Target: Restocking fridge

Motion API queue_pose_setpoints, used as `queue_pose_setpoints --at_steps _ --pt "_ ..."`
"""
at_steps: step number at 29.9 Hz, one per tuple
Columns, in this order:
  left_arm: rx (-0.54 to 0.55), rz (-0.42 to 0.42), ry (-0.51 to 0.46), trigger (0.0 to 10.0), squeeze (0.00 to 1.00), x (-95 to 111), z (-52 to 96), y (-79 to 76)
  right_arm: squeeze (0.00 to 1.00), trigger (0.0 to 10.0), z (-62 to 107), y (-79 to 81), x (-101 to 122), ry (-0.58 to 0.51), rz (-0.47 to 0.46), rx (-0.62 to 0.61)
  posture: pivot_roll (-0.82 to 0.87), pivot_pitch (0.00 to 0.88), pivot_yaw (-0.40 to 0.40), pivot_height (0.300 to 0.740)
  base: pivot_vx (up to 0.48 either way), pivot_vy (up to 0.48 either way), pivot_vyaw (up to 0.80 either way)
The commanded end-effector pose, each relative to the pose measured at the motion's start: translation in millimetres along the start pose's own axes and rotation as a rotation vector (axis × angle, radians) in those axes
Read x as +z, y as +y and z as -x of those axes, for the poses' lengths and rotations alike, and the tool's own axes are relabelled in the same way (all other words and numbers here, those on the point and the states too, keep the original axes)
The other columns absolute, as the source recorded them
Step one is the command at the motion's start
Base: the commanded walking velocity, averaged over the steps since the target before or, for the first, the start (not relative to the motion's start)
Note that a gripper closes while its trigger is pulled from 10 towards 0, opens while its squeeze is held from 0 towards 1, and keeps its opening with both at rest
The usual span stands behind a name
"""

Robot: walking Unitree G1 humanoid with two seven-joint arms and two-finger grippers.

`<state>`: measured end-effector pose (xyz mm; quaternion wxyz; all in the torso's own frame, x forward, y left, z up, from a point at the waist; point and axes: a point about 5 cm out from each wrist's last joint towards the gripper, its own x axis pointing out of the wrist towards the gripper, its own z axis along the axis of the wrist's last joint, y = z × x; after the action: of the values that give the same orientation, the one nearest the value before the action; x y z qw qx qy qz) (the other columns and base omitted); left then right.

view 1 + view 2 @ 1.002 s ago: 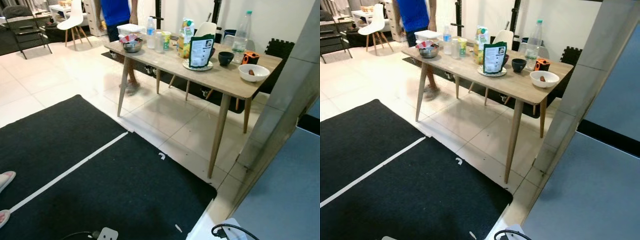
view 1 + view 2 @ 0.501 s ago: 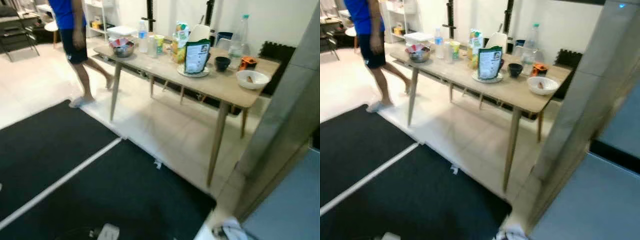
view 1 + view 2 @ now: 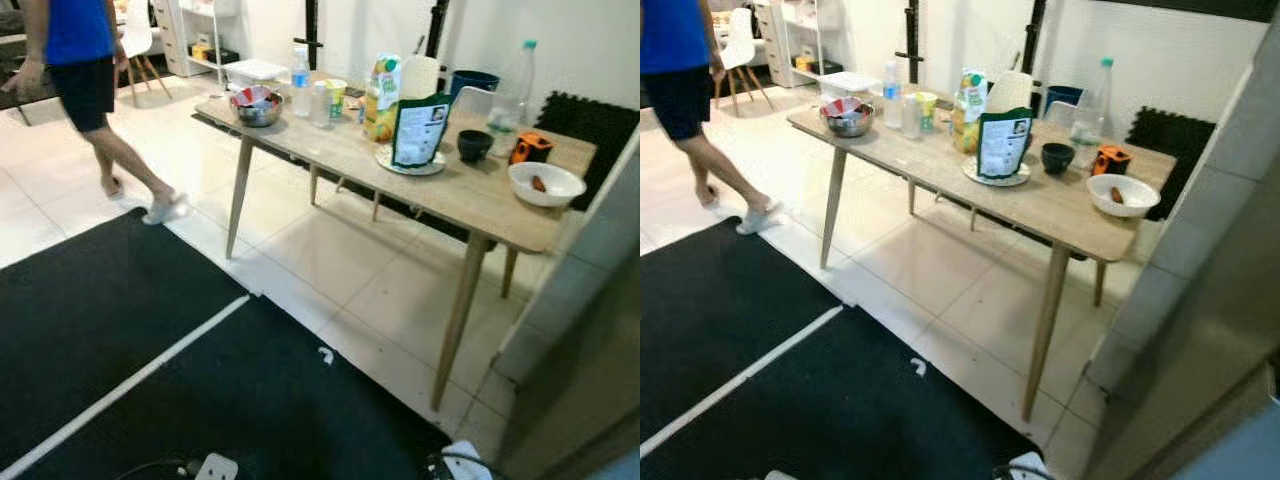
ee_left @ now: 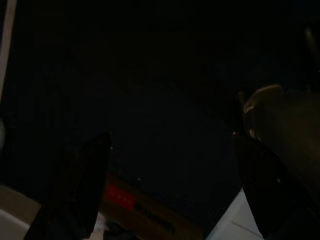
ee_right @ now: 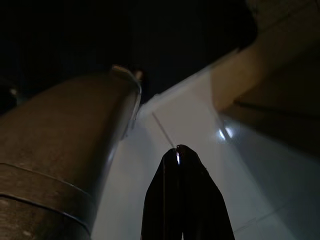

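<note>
A wooden table (image 3: 455, 190) stands ahead, loaded with groceries: a steel bowl (image 3: 257, 106), a small water bottle (image 3: 301, 70), a juice carton (image 3: 381, 96), a green pouch (image 3: 420, 130) on a plate, a dark cup (image 3: 473, 145), a tall clear bottle (image 3: 509, 85) and a white bowl (image 3: 545, 183). The grey fridge side (image 3: 1210, 330) rises close on my right. In the dark left wrist view my left gripper (image 4: 167, 185) hangs open over the black mat. In the right wrist view my right gripper (image 5: 179, 149) is shut with nothing in it, above pale floor tiles.
A person in a blue shirt (image 3: 75, 60) walks on the tiles at the far left. A black mat (image 3: 150, 370) with a white stripe covers the floor before me. A power strip (image 3: 215, 467) and a cable (image 3: 450, 462) lie near my feet. White chair (image 3: 737, 52) at the back.
The person has walked from the table's far end out to the left. My view has swung and steadied; the table's things have not moved.
</note>
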<state>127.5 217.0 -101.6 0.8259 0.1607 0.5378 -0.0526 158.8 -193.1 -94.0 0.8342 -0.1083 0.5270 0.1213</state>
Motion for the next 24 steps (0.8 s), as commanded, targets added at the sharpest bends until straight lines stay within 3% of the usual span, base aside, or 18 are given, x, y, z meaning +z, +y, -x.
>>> queue_pose_setpoints --at_steps 1,24 --pt "-0.005 -0.003 0.007 10.0 0.0 -2.9 0.4 -1.0 0.0 10.0 0.0 -0.6 0.5 -0.003 -0.007 -0.004 -0.03 0.0 -0.028 0.74 0.394 0.0 0.0" --pt "-0.006 -0.01 0.006 10.0 0.0 -2.1 0.3 -0.2 0.0 10.0 -0.2 0.9 -2.7 0.013 -0.018 -0.017 -0.03 0.0 -0.024 0.74 0.397 0.0 0.0"
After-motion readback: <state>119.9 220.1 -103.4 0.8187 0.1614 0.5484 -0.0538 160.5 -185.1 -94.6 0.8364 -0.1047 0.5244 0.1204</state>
